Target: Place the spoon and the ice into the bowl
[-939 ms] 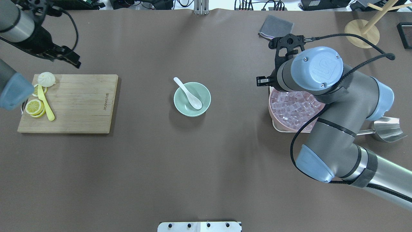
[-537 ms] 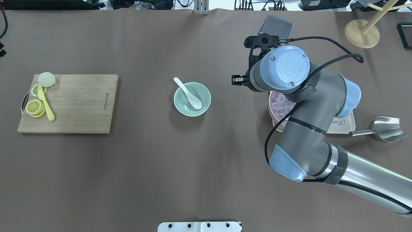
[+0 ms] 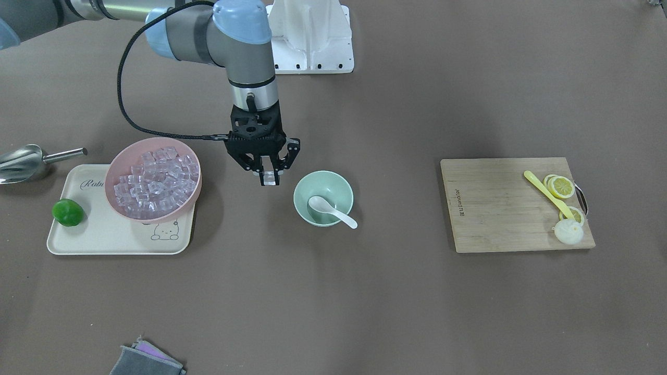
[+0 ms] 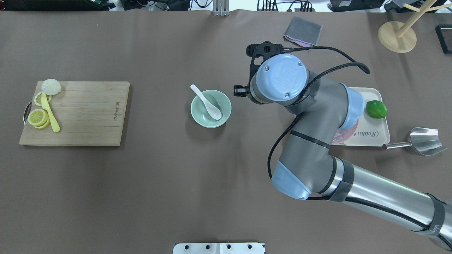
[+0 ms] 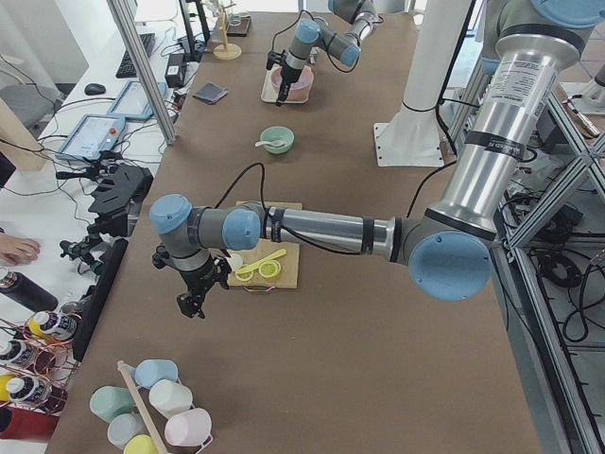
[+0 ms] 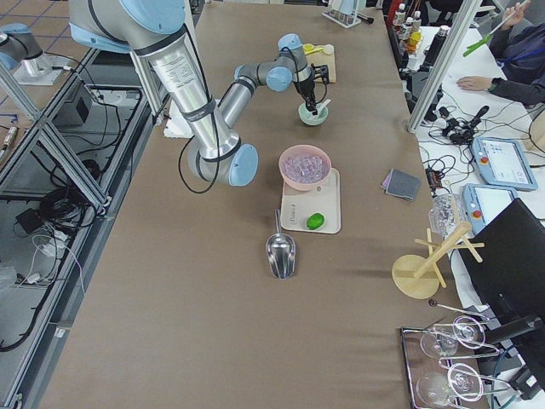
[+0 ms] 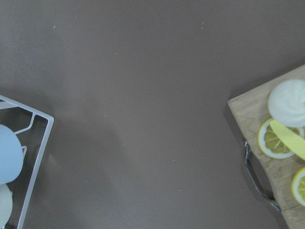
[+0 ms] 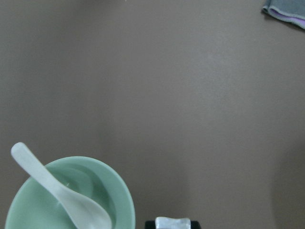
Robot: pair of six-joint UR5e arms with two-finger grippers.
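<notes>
The right end effector [image 3: 268, 176] hangs just beside the small round mint-green bowl [image 3: 329, 183], on the side facing the larger pink bowl [image 3: 167, 216] of ice. Its fingers are pinched on a small clear ice cube [image 8: 172, 223]. The cube is gripped low at the fingertips, probably so it can drop cleanly once it is over the rim. In the right wrist view the cube sits at the bottom edge, with the mint-green bowl off to one side, so it is not yet above the opening.

The small glossy white soup spoon [image 3: 333, 211] already lies in the mint-green bowl, scoop down in the basin and handle propped on the rim. That half of the task looks done, and the open part of the basin leaves room for the cube.

The left end effector [image 5: 192, 301] hovers over the brown desk [image 3: 365, 302] beyond the wooden cutting board [image 3: 500, 208], well apart from the work. Its fingers are open.
</notes>
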